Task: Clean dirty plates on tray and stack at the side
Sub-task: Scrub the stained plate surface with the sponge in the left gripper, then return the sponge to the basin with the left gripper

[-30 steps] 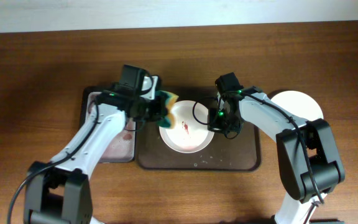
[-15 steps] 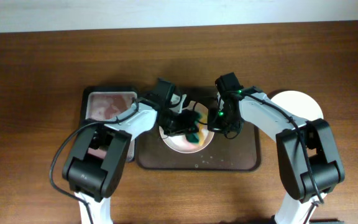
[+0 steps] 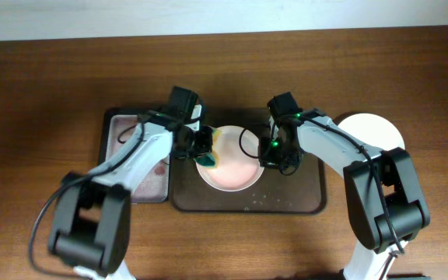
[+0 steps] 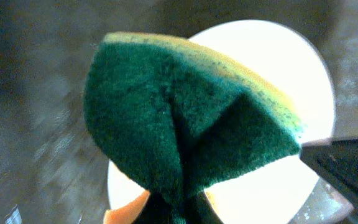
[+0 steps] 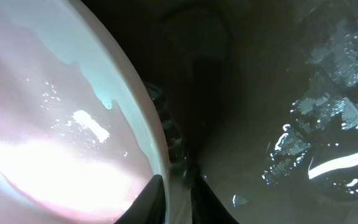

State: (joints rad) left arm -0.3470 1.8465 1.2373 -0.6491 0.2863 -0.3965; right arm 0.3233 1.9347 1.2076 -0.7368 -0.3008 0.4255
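Left gripper (image 3: 205, 152): I see it clamped on green-yellow sponge (image 4: 185, 124), pinkish plate (image 3: 230, 159) beneath. Right gripper (image 5: 178, 186): part open at that plate's rim above brown tray (image 3: 290, 194).

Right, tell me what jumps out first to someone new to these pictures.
The green and yellow sponge fills the left wrist view, pinched by the left gripper over the left edge of the pinkish plate on the dark brown tray. Opposite, the right gripper is part open at that plate's right rim, its fingers straddling the edge. A white plate sits apart on the table at the far right.
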